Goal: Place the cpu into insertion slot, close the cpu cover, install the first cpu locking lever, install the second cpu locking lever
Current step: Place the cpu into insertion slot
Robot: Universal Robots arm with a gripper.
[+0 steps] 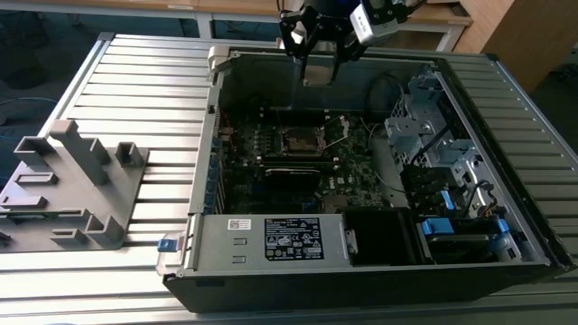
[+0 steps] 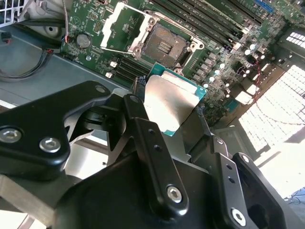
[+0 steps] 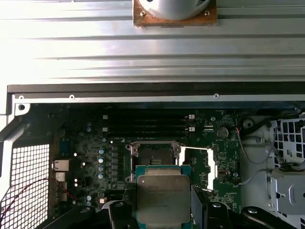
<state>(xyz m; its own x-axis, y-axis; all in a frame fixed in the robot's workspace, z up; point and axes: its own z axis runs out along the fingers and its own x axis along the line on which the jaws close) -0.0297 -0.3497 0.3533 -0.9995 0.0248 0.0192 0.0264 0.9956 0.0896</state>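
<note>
Above the open computer case (image 1: 361,288), the claw (image 2: 167,107) is clamped on the chip (image 3: 163,198) by two opposite edges; the chip's grey metal top shows in both wrist views. The chip hangs well clear of the green board (image 3: 95,143) and touches nothing but the claw. The socket (image 3: 155,157) sits bare, its dark centre exposed. The cover (image 3: 198,167) is swung open just beside the socket, so the way down looks free. The case rests on the slatted counter (image 1: 135,81). A grey plastic holder (image 1: 72,183) stands at the exterior view's left, well apart.

Step in hand, as I read it: seating the chip. Doing it well likely means:
- holding the chip flat
- squaring its edges to the socket rim before any descent
- coming straight down with no sideways drag over the contacts
- keeping off the open cover

Corner marks for orientation are too small to tell.
</note>
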